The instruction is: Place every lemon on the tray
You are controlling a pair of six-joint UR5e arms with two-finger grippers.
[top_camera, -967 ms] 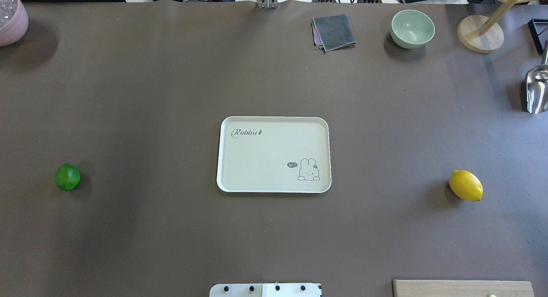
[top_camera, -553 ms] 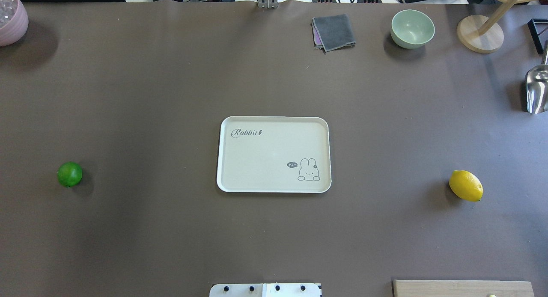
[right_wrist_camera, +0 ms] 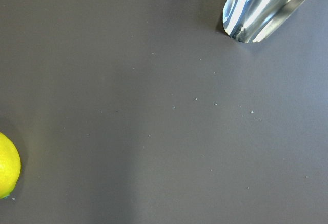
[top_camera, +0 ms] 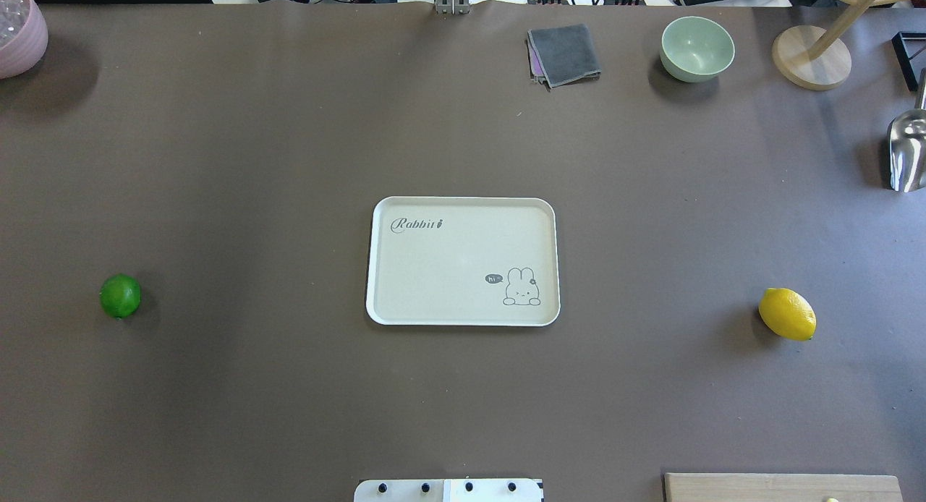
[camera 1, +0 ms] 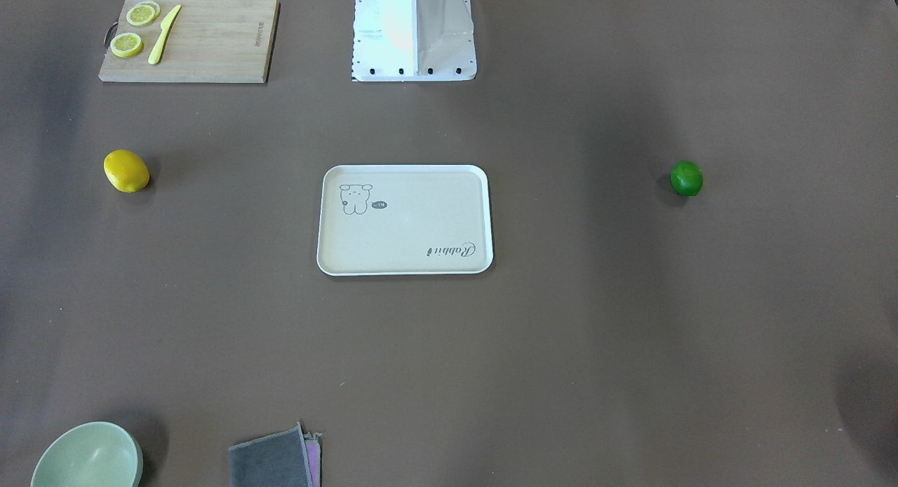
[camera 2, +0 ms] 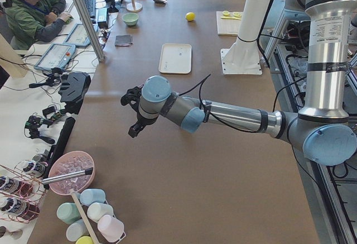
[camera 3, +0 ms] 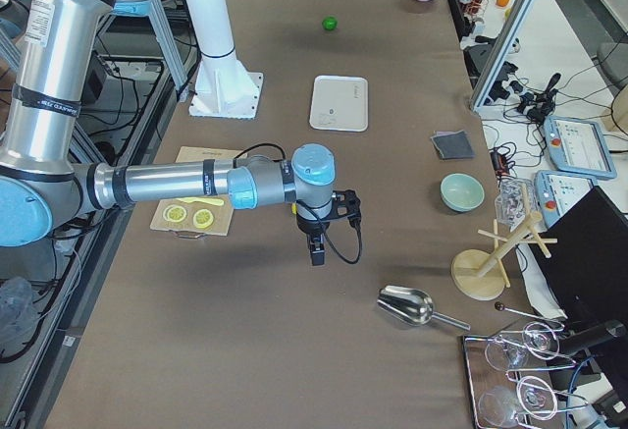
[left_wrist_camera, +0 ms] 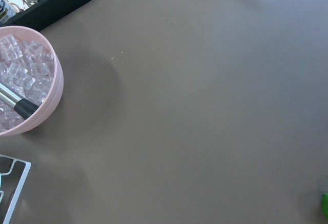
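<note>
- Overhead exterior: tray (top_camera: 448, 260) mid-table; green lemon (top_camera: 120, 296) far left, yellow lemon (top_camera: 787, 314) far right, both off it.
- Side views alone show left gripper (camera 2: 133, 115) and right gripper (camera 3: 316, 250); finger spread cannot be told.

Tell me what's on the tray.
Nothing. The tray is uncovered and its whole face shows, bare apart from its print. The yellow lemon and green lemon lie on the table, one to each side.
</note>
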